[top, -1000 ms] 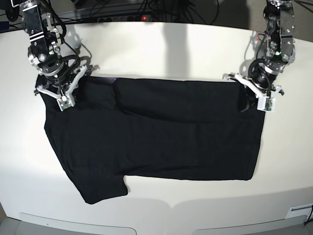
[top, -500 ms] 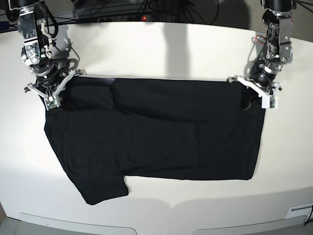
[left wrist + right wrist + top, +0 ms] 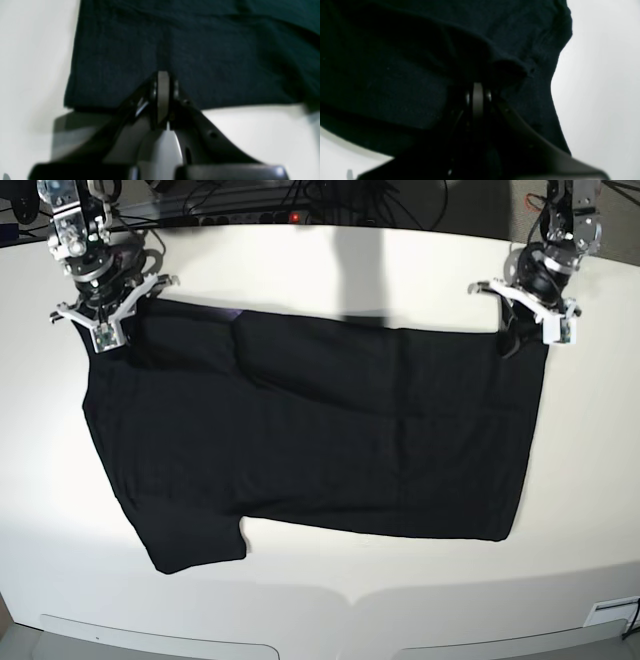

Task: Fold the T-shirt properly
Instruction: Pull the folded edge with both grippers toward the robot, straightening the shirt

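The black T-shirt [image 3: 320,430] lies spread flat on the white table, plain side up, with one sleeve at the near left. A sliver of purple [image 3: 228,314] shows at its far edge. My right gripper [image 3: 106,330] is shut on the shirt's far left corner; in the right wrist view its closed tips [image 3: 478,86] pinch bunched black cloth [image 3: 395,62]. My left gripper [image 3: 517,330] is shut on the far right corner; in the left wrist view its closed tips [image 3: 163,75] sit on the cloth [image 3: 200,50] near its edge.
The white table [image 3: 320,270] runs past the shirt on all sides. A power strip with cables [image 3: 270,218] lies beyond the far edge. A small label [image 3: 612,612] sits at the near right corner.
Both grippers have moved toward the table's far edge and dragged the shirt with them. The whole shirt has slid away from the front edge.
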Tool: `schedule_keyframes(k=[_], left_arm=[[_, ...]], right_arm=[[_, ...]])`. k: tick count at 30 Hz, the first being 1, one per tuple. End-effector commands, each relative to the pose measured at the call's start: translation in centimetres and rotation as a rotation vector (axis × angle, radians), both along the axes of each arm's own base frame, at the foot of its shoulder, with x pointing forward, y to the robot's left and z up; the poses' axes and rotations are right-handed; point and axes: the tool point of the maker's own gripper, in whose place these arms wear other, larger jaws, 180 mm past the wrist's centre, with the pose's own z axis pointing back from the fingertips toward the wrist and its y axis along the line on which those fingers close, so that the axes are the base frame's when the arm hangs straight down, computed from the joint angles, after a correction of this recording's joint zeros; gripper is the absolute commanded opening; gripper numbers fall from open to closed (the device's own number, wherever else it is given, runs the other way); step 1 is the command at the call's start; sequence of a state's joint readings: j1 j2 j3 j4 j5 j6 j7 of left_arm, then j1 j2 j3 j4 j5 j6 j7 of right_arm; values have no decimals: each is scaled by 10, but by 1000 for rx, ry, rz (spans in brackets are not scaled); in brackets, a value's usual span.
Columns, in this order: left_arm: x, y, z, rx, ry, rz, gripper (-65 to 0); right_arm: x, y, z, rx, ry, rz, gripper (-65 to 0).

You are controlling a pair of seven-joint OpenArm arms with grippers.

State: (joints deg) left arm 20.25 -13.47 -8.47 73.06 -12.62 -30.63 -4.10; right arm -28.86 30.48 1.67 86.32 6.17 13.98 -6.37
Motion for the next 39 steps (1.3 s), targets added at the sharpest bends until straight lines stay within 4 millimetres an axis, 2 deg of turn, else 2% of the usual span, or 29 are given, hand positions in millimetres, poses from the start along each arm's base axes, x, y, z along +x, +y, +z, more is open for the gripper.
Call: schedule_keyframes(k=[1, 9, 13, 15, 18, 20, 22, 27, 29, 31, 33, 37, 39], left_arm=[[-37, 0, -33, 81, 178, -62, -650], [-85, 2, -48, 147, 269, -117, -650], [-105, 11, -46, 154, 266, -119, -650], [-109, 13, -41, 152, 243, -116, -650], [-90, 13, -12, 157, 147, -112, -650], [-66, 12, 19, 143, 57, -93, -650], [-41, 9, 45, 135, 39, -89, -650], [19, -7, 78, 91, 103, -133, -650], [38, -7, 85, 93, 101, -140, -650], [51, -4, 85, 105, 122, -142, -650], [58, 3, 73, 109, 167, -129, -650], [58, 19, 28, 58, 277, -72, -650], [48, 21, 4, 43, 345, -89, -650]], right_arm=[[-17, 0, -9, -11, 75, 10, -650], [-44, 7, -11, -32, 116, 49, -650], [-51, 9, -15, -75, 122, 65, -650], [-50, 12, -14, -68, 106, 71, -650], [-49, 11, -13, -69, 100, 70, -650], [-49, 11, -13, -69, 101, 69, -650], [-49, 11, -13, -69, 102, 69, -650], [-47, 11, -12, -69, 97, 69, -650], [-47, 11, -12, -70, 99, 68, -650], [-47, 11, -12, -71, 100, 68, -650], [-47, 11, -13, -71, 101, 68, -650], [-47, 11, -13, -71, 100, 68, -650], [-47, 11, -13, -72, 102, 67, -650]])
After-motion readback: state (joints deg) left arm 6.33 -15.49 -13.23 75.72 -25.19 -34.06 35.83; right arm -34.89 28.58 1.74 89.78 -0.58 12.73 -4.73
